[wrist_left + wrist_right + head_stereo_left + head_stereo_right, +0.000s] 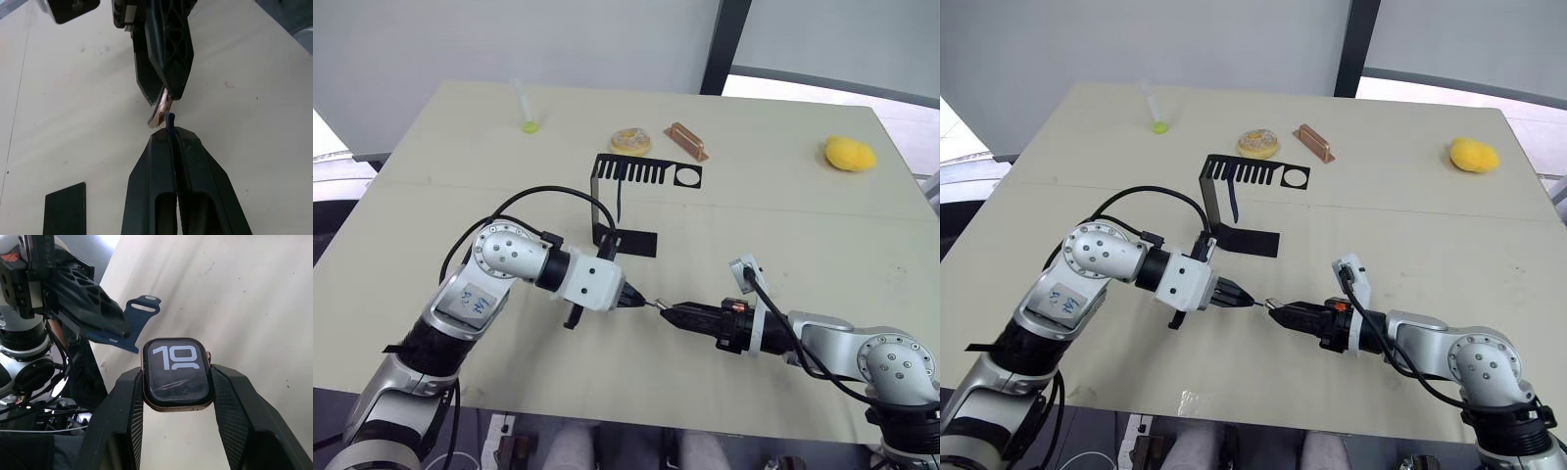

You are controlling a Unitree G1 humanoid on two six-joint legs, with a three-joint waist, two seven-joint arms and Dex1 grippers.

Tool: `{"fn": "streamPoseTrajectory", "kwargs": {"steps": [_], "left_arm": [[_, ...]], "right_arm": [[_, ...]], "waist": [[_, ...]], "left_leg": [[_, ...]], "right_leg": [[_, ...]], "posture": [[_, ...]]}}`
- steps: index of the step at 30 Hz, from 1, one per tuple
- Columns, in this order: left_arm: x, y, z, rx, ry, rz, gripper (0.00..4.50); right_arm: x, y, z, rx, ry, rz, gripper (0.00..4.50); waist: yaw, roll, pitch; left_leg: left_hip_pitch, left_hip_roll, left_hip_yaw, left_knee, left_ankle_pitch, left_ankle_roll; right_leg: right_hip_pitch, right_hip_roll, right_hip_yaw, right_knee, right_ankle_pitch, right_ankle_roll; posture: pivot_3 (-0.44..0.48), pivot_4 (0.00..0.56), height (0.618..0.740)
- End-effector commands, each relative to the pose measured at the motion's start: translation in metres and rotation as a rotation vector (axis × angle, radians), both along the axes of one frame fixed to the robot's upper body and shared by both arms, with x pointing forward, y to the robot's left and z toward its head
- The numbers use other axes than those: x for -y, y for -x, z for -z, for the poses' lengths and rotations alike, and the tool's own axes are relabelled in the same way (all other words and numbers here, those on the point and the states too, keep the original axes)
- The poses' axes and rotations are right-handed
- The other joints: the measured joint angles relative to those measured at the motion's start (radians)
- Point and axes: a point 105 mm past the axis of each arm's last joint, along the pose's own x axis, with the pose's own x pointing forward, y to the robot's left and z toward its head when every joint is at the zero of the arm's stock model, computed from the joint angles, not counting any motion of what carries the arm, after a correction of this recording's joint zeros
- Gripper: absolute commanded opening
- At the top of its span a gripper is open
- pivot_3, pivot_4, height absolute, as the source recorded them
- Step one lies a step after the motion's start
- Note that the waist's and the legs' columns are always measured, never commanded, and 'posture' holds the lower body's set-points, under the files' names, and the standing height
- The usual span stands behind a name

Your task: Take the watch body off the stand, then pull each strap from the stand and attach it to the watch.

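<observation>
My right gripper point(176, 377) is shut on the watch body point(176, 373), a rounded-square case with a black screen and white digits, held by its two sides. My left gripper point(633, 299) is shut on a dark blue strap point(131, 326), whose end point(170, 119) sits right against the edge of the watch body point(161, 108). The two grippers meet tip to tip above the table's near middle, in front of the stand point(646, 174). A second strap point(620, 202) hangs from the stand's slotted top plate. The stand's flat foot point(636, 241) lies just behind my left gripper.
Behind the stand lie a copper-coloured block point(686, 141) and a round doughnut-like thing point(630, 141). A clear tube with a green tip point(527, 110) is at the far left, a yellow lump point(849, 154) at the far right. A cable loops over my left arm.
</observation>
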Motion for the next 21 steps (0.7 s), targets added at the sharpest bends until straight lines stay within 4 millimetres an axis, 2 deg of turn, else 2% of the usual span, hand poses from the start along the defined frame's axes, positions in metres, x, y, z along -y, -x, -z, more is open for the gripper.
{"fn": "streamPoseTrajectory", "kwargs": {"steps": [1, 10, 21], "left_arm": [[0.0023, 0.0033, -0.0066, 0.027, 0.016, 0.014, 0.00], [0.0003, -0.0035, -0.0090, 0.049, 0.018, -0.012, 0.00], [0.0029, -0.0024, -0.0069, 0.045, 0.019, -0.011, 0.00]], "right_arm": [[-0.0057, 0.0077, -0.0066, 0.029, -0.017, -0.043, 1.51], [-0.0057, 0.0077, -0.0068, 0.030, -0.015, -0.046, 1.51], [-0.0065, 0.0081, -0.0070, 0.031, -0.016, -0.049, 1.51]], "waist": [[0.000, 0.000, 0.000], [0.000, 0.000, 0.000], [0.000, 0.000, 0.000]], "left_leg": [[0.000, 0.000, 0.000, 0.000, 0.000, 0.000], [0.000, 0.000, 0.000, 0.000, 0.000, 0.000], [0.000, 0.000, 0.000, 0.000, 0.000, 0.000]], "right_leg": [[0.000, 0.000, 0.000, 0.000, 0.000, 0.000], [0.000, 0.000, 0.000, 0.000, 0.000, 0.000], [0.000, 0.000, 0.000, 0.000, 0.000, 0.000]], "posture": [[0.000, 0.150, 0.740], [0.000, 0.150, 0.740], [0.000, 0.150, 0.740]]}}
